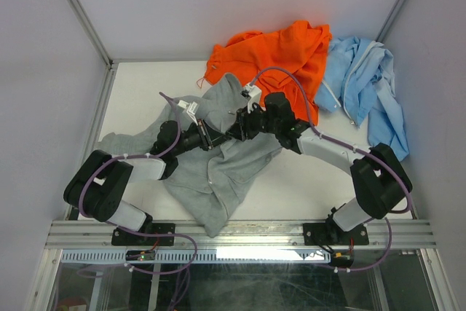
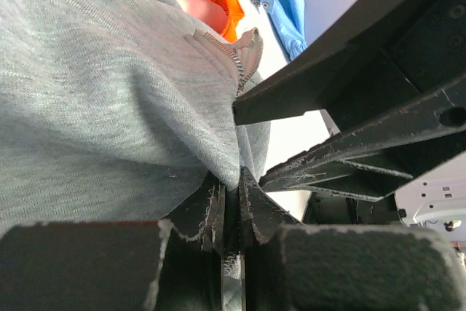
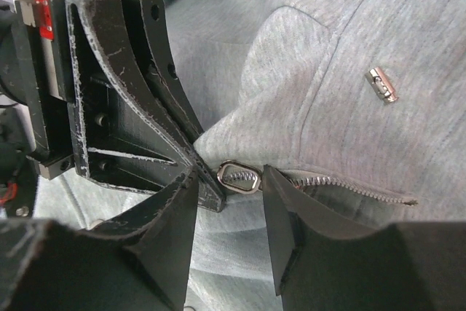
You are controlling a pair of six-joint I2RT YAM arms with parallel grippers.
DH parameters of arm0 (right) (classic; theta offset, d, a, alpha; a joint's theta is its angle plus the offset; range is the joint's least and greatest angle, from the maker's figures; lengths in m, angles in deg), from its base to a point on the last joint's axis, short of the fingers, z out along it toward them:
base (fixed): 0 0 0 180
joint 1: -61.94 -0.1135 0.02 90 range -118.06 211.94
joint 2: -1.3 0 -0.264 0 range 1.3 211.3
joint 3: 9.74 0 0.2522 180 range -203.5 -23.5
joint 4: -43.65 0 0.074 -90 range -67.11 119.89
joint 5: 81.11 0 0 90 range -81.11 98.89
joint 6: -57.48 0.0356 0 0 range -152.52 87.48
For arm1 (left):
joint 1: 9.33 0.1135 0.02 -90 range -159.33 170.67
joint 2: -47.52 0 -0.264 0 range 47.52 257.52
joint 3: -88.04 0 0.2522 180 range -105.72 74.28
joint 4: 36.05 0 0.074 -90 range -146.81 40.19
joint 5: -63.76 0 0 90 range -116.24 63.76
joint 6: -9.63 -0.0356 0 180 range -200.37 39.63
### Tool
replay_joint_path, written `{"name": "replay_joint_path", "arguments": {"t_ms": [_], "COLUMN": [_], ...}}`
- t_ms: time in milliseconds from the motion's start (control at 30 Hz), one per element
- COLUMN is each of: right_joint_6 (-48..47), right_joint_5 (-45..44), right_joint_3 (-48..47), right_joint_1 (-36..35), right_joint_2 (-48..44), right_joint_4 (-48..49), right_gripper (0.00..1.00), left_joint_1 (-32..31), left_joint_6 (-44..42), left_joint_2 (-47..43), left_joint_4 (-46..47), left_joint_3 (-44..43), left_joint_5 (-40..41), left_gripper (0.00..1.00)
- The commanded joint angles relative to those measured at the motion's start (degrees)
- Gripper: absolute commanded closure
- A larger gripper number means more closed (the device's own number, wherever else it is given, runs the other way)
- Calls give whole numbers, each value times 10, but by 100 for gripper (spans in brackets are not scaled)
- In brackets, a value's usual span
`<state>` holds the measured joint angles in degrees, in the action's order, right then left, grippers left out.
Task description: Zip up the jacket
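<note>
The light grey fleece jacket (image 1: 218,165) lies crumpled in the middle of the table. My left gripper (image 2: 233,180) is shut on a fold of the jacket (image 2: 109,107) along its zipper tape; zipper teeth show between the pads. My right gripper (image 3: 231,180) is open, its fingertips either side of the metal zipper pull ring (image 3: 239,178), not closed on it. The zipper (image 3: 349,189) runs right from the pull. In the top view both grippers meet over the jacket's middle, the left gripper (image 1: 206,135) close to the right gripper (image 1: 237,127).
A bright orange garment (image 1: 280,52) lies at the back of the table, partly under the right arm's cable. A light blue jacket (image 1: 368,89) lies at the back right. A metal snap (image 3: 381,84) sits on the grey fabric. White walls enclose the table.
</note>
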<state>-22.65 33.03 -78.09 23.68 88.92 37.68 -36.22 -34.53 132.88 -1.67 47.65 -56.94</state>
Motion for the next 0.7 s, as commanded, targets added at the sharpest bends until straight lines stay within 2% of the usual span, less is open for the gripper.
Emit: {"name": "replay_joint_path", "arguments": {"t_ms": [0, 100, 233, 300, 667], "right_joint_6": [53, 71, 73, 56, -62], "right_joint_5": [15, 36, 36, 26, 2], "right_joint_3": [9, 9, 13, 19, 73], "right_joint_1": [38, 41, 41, 44, 62], "right_joint_2": [29, 33, 30, 25, -63], "right_joint_4": [41, 48, 47, 36, 50], "right_gripper": [57, 56, 57, 57, 52], "left_joint_1": [-7, -7, -7, -7, -7], "left_joint_6": [7, 8, 8, 9, -12], "left_joint_2": [-30, -25, -12, -10, -29], "left_joint_4": [161, 178, 179, 175, 108], "left_joint_3": [7, 13, 14, 15, 9], "left_joint_5": [-96, -100, -95, -86, -69], "left_gripper": [96, 93, 95, 100, 100]}}
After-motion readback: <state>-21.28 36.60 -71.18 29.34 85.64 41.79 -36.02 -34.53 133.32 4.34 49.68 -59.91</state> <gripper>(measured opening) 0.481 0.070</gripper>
